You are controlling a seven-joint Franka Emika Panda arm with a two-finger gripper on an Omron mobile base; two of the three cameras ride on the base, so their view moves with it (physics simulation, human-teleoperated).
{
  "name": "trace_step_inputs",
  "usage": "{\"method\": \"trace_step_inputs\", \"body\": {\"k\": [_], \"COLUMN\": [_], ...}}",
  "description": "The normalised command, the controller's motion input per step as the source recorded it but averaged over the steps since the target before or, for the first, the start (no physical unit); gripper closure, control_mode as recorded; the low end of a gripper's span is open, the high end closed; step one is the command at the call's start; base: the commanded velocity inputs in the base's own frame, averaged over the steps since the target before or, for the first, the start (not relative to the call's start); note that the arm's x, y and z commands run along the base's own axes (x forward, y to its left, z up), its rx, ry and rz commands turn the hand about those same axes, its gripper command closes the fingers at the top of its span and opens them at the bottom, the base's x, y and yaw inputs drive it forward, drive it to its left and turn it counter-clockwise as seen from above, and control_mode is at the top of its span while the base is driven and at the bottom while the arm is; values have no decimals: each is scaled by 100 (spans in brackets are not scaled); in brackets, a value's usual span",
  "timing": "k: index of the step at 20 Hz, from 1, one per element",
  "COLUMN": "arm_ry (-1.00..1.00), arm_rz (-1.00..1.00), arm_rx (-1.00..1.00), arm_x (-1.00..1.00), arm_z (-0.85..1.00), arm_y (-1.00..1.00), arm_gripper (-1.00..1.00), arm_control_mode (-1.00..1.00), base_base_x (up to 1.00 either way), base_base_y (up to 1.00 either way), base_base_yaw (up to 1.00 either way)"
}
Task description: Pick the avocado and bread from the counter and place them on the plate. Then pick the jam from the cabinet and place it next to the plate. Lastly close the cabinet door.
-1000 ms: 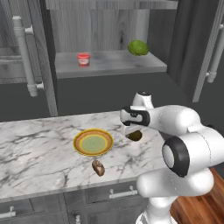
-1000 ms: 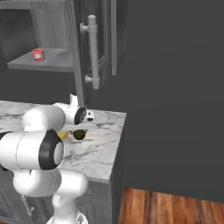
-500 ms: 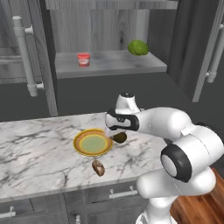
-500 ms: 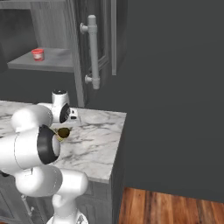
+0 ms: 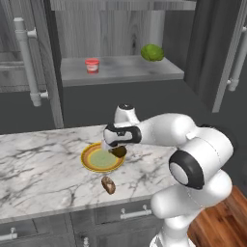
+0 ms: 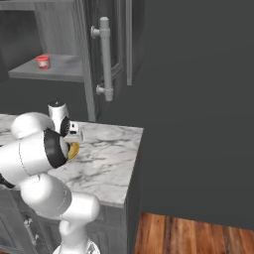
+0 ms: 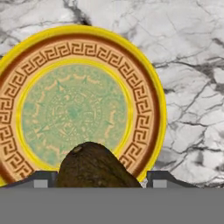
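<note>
My gripper [image 5: 117, 149] is shut on the avocado [image 5: 119, 151], a dark brown-olive lump held just above the right rim of the plate [image 5: 90, 161]. From the hand view the avocado [image 7: 94, 168] sits between the fingertips [image 7: 40, 179], over the near edge of the yellow-rimmed, green-centred plate [image 7: 144, 83]. The bread [image 5: 108, 185] lies on the marble counter [image 5: 38, 173] in front of the plate. On the shelf of the open cabinet [image 5: 164, 72] stands the red jam [image 5: 91, 65]. That jar [image 6: 43, 62] is also seen from the right base view.
A bright green round lump [image 5: 152, 52] sits at the right of the cabinet shelf. Open cabinet doors with long silver handles [image 5: 25, 62] hang at both sides. The counter's right edge [image 6: 134, 163] drops to a wooden floor [image 6: 188, 235].
The arm has swung left with the avocado, from right of the plate to over the plate's right rim. The bread and jam have not moved.
</note>
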Motion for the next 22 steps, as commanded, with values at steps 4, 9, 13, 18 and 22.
{"method": "trace_step_inputs", "body": {"k": [4, 9, 13, 18, 22], "arm_ry": [-12, -12, -2, -1, -5], "arm_rz": [-3, 0, 0, -2, -2], "arm_rx": [0, 0, 0, 0, 0], "arm_x": [17, 6, 0, 0, -15], "arm_z": [-35, -32, 5, 57, 52], "arm_y": [26, 7, -13, -6, 0], "arm_gripper": [-100, -100, -100, -100, -100], "arm_control_mode": [-100, -100, -100, -100, -100], "base_base_x": [0, 0, 0, 0, 0], "base_base_y": [0, 0, 0, 0, 0], "base_base_yaw": [0, 0, 0, 0, 0]}}
